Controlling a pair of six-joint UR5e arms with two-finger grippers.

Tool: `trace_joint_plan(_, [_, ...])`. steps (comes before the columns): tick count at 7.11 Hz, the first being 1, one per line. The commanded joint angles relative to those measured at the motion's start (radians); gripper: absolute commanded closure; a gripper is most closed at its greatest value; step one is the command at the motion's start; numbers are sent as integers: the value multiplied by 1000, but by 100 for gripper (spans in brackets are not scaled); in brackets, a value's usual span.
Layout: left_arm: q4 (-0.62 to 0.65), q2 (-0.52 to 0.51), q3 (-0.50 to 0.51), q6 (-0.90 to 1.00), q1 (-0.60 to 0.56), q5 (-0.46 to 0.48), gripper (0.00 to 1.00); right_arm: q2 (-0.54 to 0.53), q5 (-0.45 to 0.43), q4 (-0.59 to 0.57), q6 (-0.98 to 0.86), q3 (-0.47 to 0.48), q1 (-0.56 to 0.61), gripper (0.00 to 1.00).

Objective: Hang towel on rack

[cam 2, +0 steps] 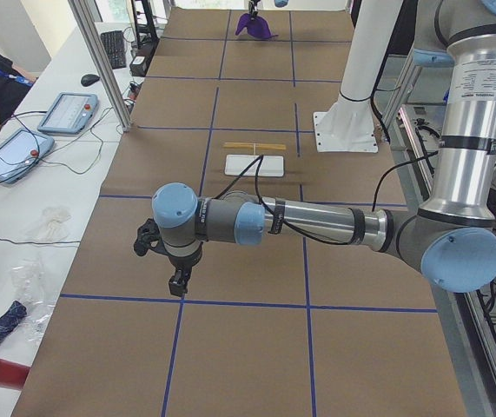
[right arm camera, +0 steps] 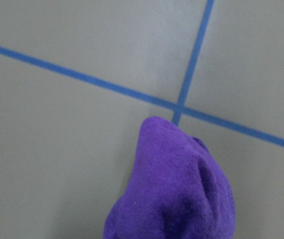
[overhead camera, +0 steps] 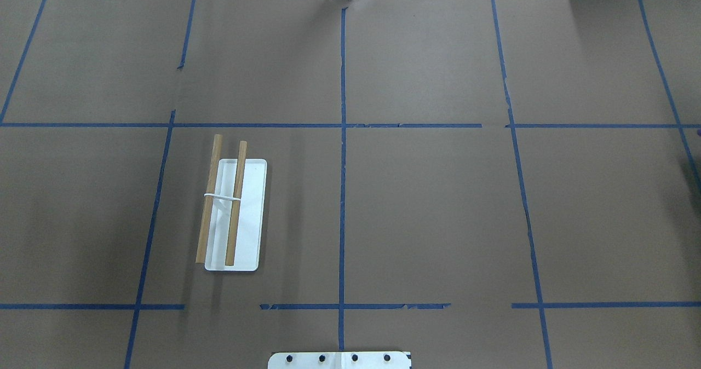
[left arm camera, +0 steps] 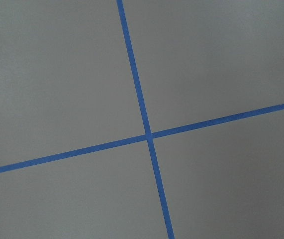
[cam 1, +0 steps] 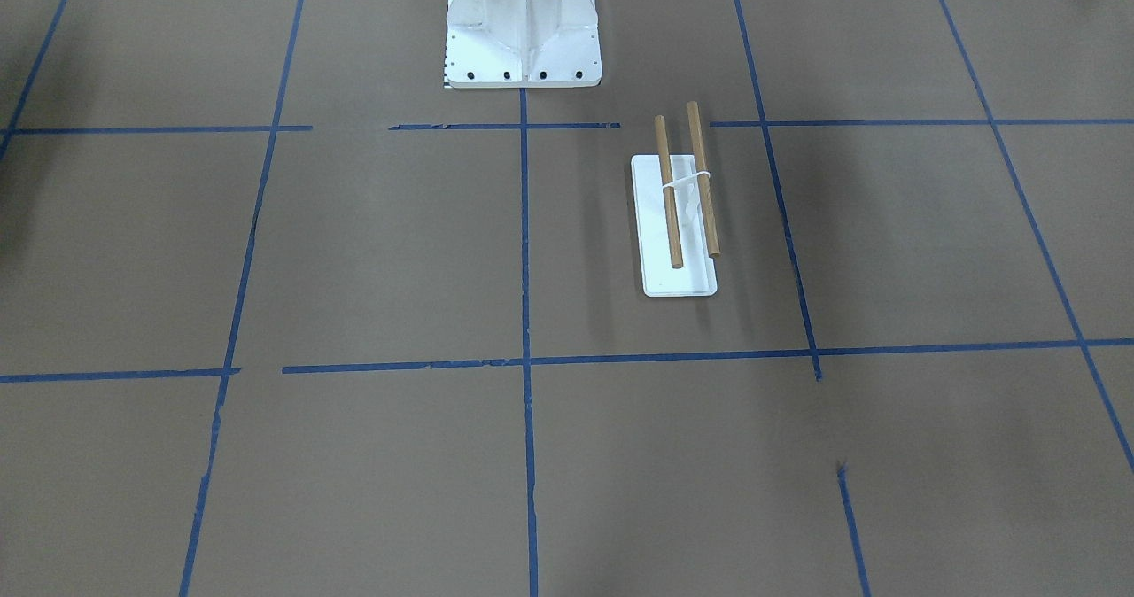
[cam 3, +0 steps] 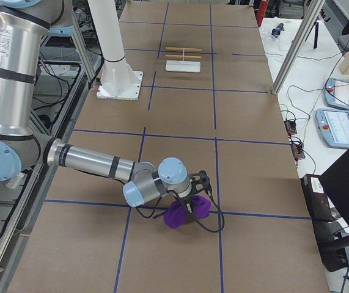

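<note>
The rack [cam 1: 680, 276] stands on the table on my left side, with a white base and two wooden rods, both bare. It also shows in the overhead view [overhead camera: 253, 215] and, small, in the side views [cam 2: 254, 164] [cam 3: 183, 66]. The purple towel [cam 3: 184, 214] hangs bunched under my right gripper [cam 3: 196, 196] near the table's right end, far from the rack. It fills the bottom of the right wrist view [right arm camera: 176, 189]; no fingers show there. My left gripper [cam 2: 178, 285] hovers over bare paper near the table's left end. My right gripper is nearly shut; I cannot tell whether my left gripper is open or shut.
The large white bolted pedestal [cam 1: 523, 39] stands at the robot's edge of the table, beside the rack. Brown paper with blue tape lines [overhead camera: 343, 194] covers the table. Tablets and cables [cam 2: 65, 113] lie on the side bench.
</note>
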Motion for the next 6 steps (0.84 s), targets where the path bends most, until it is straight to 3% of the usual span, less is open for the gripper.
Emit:
trace_joint_plan(1, [-92,-4,-30,-1,0,5,0,168,0,-188,46,161,-25,100])
trace_joint_plan(3, [-299,-8,-34,-97,2,7,0,371,-37,-200,352,183,-195,100])
trace_joint_plan(5, [-524,-13,-35,-403,37,2,0,549,-156,-194,718,234,-364,100])
trace_joint_plan(6, [-638,-17,-41,-622,81,-1,0,600,-172,-191,832,276,-410,100])
